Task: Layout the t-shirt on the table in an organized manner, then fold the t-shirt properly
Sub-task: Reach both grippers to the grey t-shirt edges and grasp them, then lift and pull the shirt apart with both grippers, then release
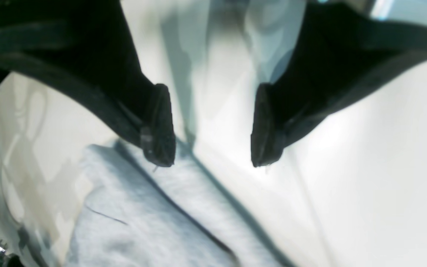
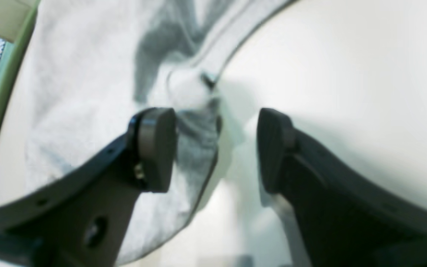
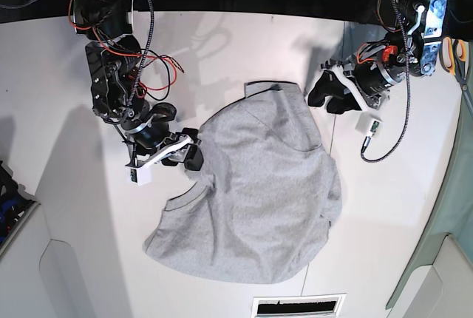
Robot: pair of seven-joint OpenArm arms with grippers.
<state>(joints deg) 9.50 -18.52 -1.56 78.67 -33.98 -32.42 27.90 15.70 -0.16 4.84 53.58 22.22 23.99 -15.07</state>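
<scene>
The light grey t-shirt (image 3: 266, 192) lies spread but uneven on the white table (image 3: 222, 52), with no lettering showing. My right gripper (image 3: 194, 149) is at the shirt's left edge. In the right wrist view this gripper (image 2: 213, 148) is open. A bunched fold of the shirt (image 2: 198, 137) sits between its fingers, against one pad and not clamped. My left gripper (image 3: 324, 97) hovers just off the shirt's upper right edge. In the left wrist view it (image 1: 211, 161) is open over bare table, and the shirt (image 1: 143, 222) lies below its left finger.
A thin dark seam (image 3: 332, 163) runs down the table beside the shirt. Pale grey rounded panels (image 3: 74, 273) flank the near edge, with a slotted vent (image 3: 298, 307) between them. A teal-green cloth (image 3: 447, 214) hangs at the right edge. Loose cables (image 3: 403, 126) trail from both arms.
</scene>
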